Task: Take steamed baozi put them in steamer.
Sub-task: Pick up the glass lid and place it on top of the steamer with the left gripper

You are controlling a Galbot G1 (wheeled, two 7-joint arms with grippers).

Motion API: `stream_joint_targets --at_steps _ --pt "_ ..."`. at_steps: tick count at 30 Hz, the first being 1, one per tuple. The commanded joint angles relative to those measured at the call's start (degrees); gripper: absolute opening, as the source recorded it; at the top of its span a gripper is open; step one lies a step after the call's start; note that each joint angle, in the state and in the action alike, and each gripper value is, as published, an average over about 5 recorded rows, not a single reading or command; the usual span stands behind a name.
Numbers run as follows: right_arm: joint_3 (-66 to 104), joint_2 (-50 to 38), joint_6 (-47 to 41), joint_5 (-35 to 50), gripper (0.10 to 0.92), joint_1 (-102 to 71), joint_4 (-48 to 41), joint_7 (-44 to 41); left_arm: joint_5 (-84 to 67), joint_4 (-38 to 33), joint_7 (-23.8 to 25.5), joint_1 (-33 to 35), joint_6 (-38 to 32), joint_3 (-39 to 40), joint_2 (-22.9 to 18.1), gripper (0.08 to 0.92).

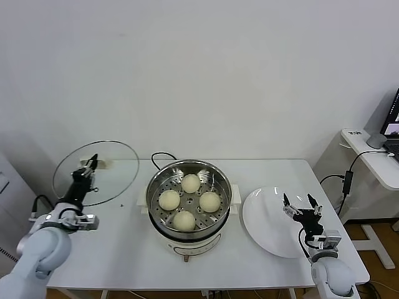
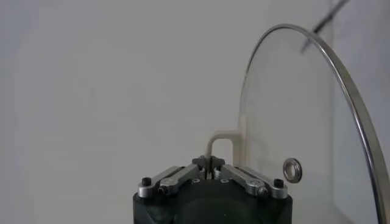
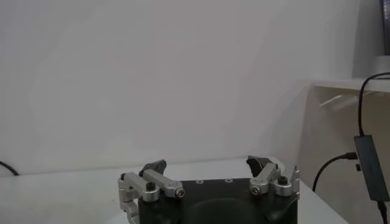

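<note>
White table, plain white wall

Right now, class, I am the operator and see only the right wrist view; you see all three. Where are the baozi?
Observer: All four baozi sit in the steamer, mid-table.
Operator: Is it covered?
Observer: No. The left gripper, jaws shut on the cream handle, holds the glass lid tilted up, to the steamer's left.
Operator: What lies under my gripper?
Observer: The right gripper, jaws open, is above the white plate.
</note>
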Motion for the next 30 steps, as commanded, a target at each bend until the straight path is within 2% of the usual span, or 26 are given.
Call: stream_joint_targets --at_steps 1,5,9,22,30 --pt "0.1 0.1 0.2 -0.2 0.823 0.1 -0.6 0.0 4.8 -12.5 9.6 -4.1 20.3 15.4 -0.1 0.102" --pt "0.0 -0.1 0.1 -0.2 0.823 0.2 -0.6 0.0 10.6 -14.4 12.1 -5.2 25.9 19.0 -2.3 0.102" --pt "0.0 -0.3 0.1 -0.2 0.823 0.2 -0.7 0.0 15.8 -15.4 14.2 -5.7 28.3 22.2 -4.4 0.102" --pt "0.0 -0.3 0.1 -0.3 0.823 0.3 -1.3 0.0 26.2 -11.5 15.2 -8.0 29.2 31.5 -13.7 0.102" --pt "-0.1 0.0 0.1 -0.5 0.823 0.4 -1.6 -0.1 27.4 -9.3 14.6 -8.6 28.3 34.2 -16.1 0.102"
